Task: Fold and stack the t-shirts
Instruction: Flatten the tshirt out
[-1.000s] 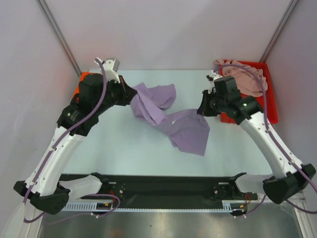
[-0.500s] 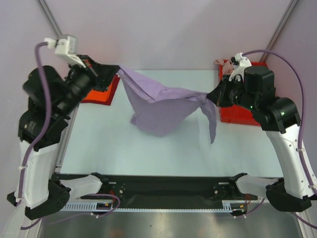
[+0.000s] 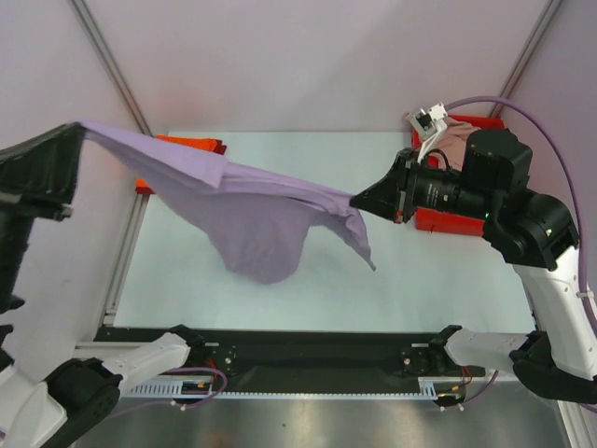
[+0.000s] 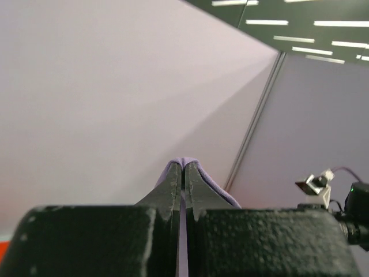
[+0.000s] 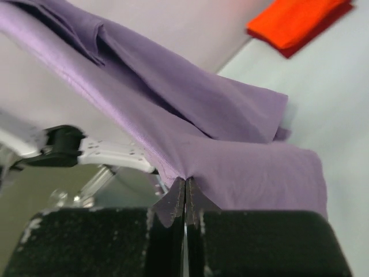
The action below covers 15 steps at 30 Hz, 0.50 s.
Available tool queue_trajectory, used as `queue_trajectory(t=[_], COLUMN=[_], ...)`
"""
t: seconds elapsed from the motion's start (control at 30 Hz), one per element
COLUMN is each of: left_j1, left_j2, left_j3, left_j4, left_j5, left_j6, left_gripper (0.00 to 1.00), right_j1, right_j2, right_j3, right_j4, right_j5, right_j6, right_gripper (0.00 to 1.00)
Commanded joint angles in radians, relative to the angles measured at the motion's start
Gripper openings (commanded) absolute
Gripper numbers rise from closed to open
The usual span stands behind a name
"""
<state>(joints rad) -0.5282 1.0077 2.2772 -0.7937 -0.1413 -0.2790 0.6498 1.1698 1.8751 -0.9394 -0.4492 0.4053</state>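
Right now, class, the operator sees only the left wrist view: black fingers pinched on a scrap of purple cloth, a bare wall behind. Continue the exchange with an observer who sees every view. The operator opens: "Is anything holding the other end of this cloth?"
Observer: Yes. The right gripper is shut on the opposite edge of the lavender t-shirt.
Operator: Is the shirt lying on the table?
Observer: Mostly lifted. It is stretched between the left gripper and the right one, its middle sagging toward the table.
Operator: Any other shirts out?
Observer: A pale pink t-shirt lies in the red tray at the far right.
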Motion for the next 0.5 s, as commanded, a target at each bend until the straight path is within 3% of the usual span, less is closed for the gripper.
queue_trajectory(t=[0.0,0.2,0.47], left_j1=[0.004,0.004,0.004], left_j2=[-0.006,0.008,0.072], left_j3=[0.051,0.065,0.033], left_j4=[0.137,0.200,0.194], left_j5=[-0.061,-0.044,-0.017], left_j6=[0.079,0.098,0.100], left_gripper=[0.00,0.00,0.01], right_j1=[0.056,0.138,0.152], right_j2=[-0.007,0.016,0.051], right_j3=[-0.017,-0.002,-0.017], right_j4=[0.120,0.168,0.160], right_j5=[-0.109,-0.109,-0.078], right_j6=[0.075,0.119,0.125], right_gripper=[0.00,0.00,0.00])
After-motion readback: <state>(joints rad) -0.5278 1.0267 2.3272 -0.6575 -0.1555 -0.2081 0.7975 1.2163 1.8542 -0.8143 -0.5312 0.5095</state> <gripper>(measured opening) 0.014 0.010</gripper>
